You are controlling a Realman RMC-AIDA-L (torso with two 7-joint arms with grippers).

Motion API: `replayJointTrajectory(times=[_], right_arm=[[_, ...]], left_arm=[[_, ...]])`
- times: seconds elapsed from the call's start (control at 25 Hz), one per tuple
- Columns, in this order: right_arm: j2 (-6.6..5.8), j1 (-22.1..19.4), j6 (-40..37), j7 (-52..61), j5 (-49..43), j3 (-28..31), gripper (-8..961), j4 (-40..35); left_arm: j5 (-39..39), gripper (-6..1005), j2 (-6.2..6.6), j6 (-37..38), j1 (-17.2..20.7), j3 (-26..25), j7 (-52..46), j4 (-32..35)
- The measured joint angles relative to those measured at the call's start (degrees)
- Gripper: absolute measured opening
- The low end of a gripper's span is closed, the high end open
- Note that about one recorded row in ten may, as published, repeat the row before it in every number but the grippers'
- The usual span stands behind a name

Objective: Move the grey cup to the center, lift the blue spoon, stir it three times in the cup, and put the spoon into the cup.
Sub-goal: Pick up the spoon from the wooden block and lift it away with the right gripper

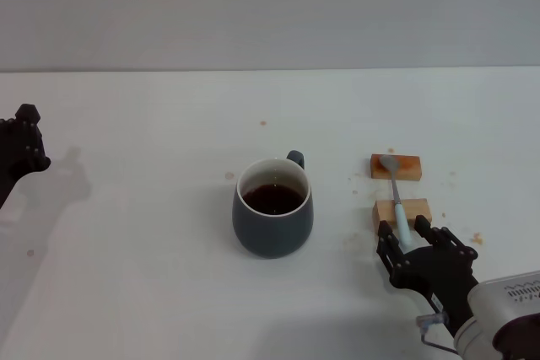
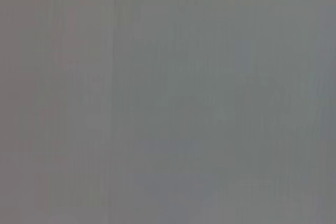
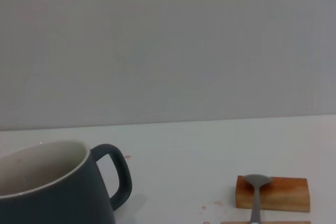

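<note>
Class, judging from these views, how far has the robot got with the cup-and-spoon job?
Barely begun, it seems: the grey cup stands mid-table, dark liquid inside. In hand: the right end effector is open at the handle end of the blue spoon, which lies across two wooden blocks. Left: gripping, lifting, three stirs, leaving the spoon in the cup. The left end effector waits at the table's left edge.

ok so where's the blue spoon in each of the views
Head view: the blue spoon lies right of the grey cup, bridging two wooden blocks, its handle end between the right gripper's open fingers.
Left wrist view: not in it; only a blank grey surface.
Right wrist view: only its bowl and neck show at the lower edge, on the farther block.
Shared landmark: the cup's handle, seen in head and right wrist views.
</note>
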Motion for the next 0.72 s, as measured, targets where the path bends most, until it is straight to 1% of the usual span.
replayJointTrajectory(times=[0.08, 0.28, 0.72], right_arm=[[-0.03, 0.1, 0.1, 0.0, 0.0, 0.1, 668, 0.0], [-0.04, 0.2, 0.1, 0.0, 0.0, 0.1, 521, 0.0], [-0.11, 0.2, 0.2, 0.0, 0.0, 0.3, 413, 0.0]], left_arm=[[0.0, -2, 0.0, 0.0, -0.1, 0.0, 0.0, 0.0], [0.0, -2, -0.01, -0.1, -0.2, 0.0, 0.0, 0.0], [0.0, -2, -0.01, -0.2, -0.3, -0.1, 0.0, -0.1]])
